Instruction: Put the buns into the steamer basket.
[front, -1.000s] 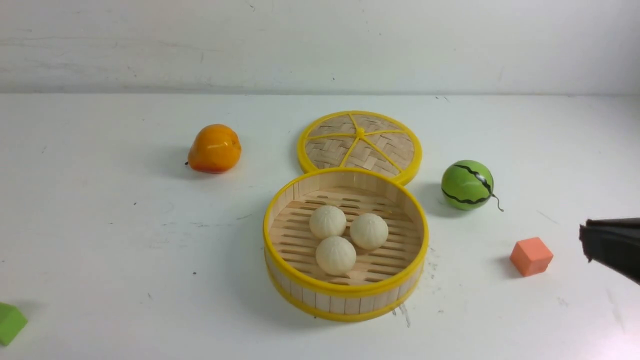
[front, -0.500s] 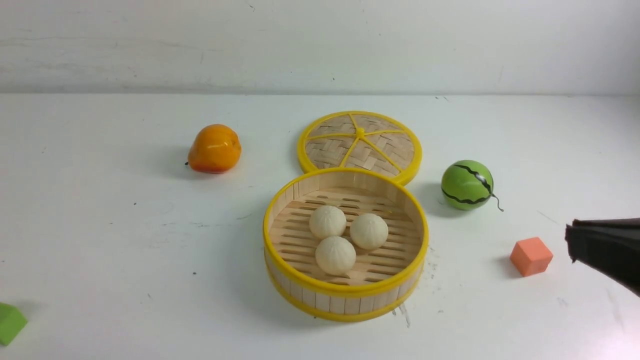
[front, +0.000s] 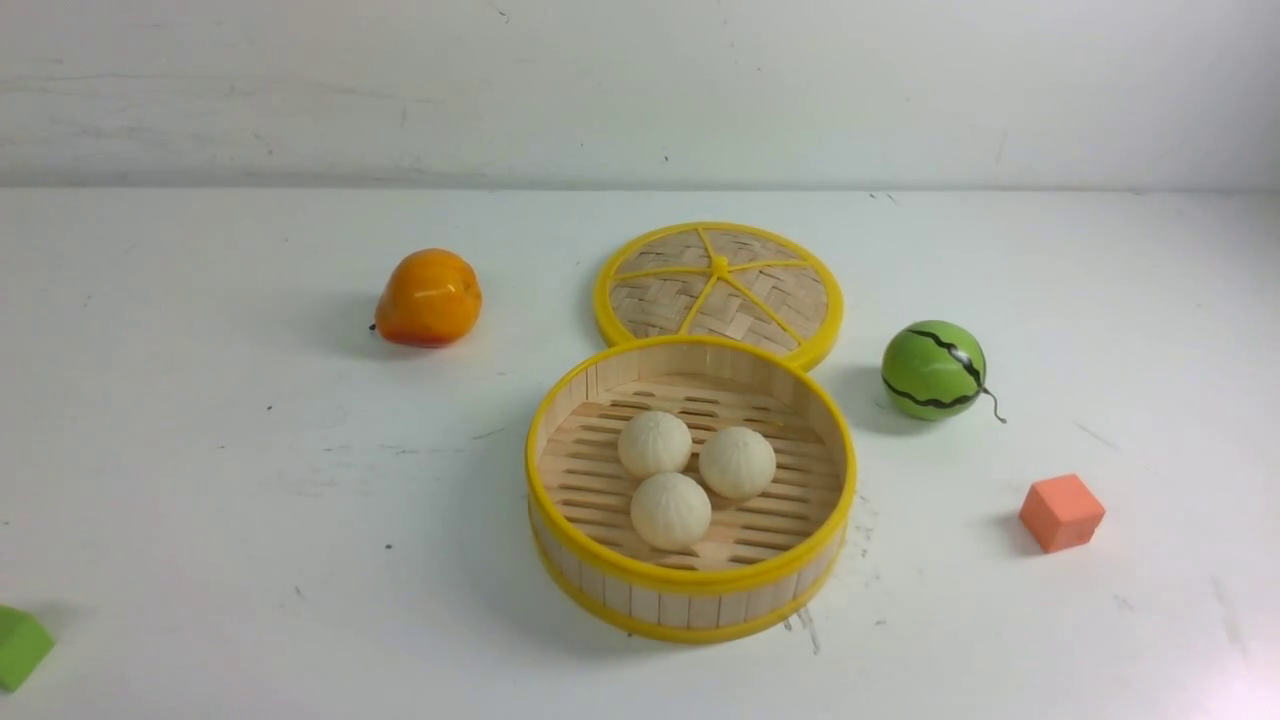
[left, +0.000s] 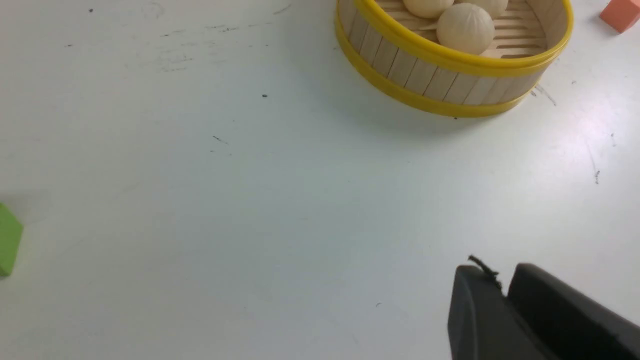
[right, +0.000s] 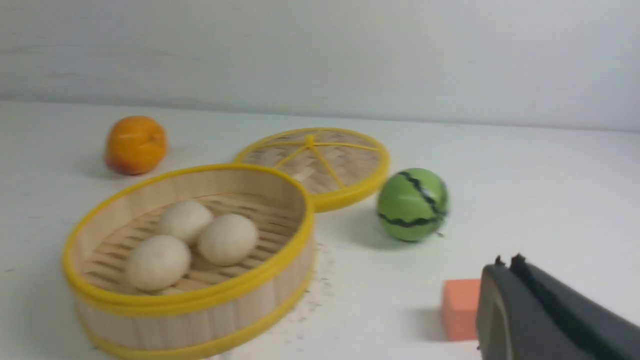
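Three cream-white buns (front: 655, 443) (front: 737, 462) (front: 671, 510) lie close together on the slatted floor of the steamer basket (front: 560, 545) at the table's middle. They also show in the right wrist view (right: 227, 239) inside the basket (right: 200, 295). The left wrist view shows the basket's wall (left: 425, 80) and parts of all three buns. Neither gripper shows in the front view. My left gripper (left: 500, 280) is shut and empty above bare table. My right gripper (right: 505, 267) is shut and empty beside the orange cube.
The flat woven lid (front: 720, 285) lies just behind the basket. An orange fruit (front: 430, 297) sits back left, a green melon ball (front: 934, 369) right, an orange cube (front: 1062, 512) front right, and a green block (front: 18, 645) at the front left edge.
My right gripper, seen at the right edge of the front view earlier, has drawn back out of that view. The buns and the basket have not moved.
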